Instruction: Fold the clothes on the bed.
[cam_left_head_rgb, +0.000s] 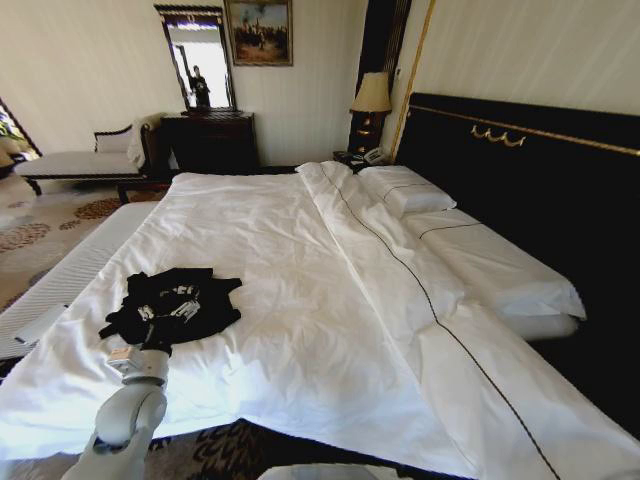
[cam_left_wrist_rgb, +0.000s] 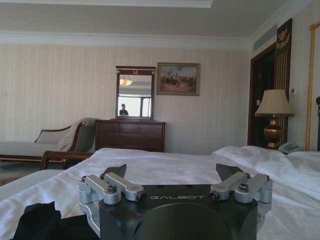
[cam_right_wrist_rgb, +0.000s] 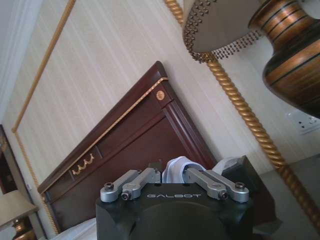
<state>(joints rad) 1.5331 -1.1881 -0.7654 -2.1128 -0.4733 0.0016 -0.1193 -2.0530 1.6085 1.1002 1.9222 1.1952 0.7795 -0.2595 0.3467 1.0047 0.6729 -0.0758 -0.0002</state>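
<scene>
The clothes are one black T-shirt. It lies crumpled on the white sheet of the bed, near the front left corner. My left arm reaches up from below, and its gripper sits over the shirt's middle. In the left wrist view the left gripper is open, fingers spread wide over the sheet, with black cloth low beside it. The right gripper is nearly closed and holds nothing. It points up toward a dark headboard and a lamp.
A folded white duvet and pillows cover the bed's right side along the tall dark headboard. A white bench lines the bed's left edge. A dresser with mirror, a chaise and a bedside lamp stand at the far wall.
</scene>
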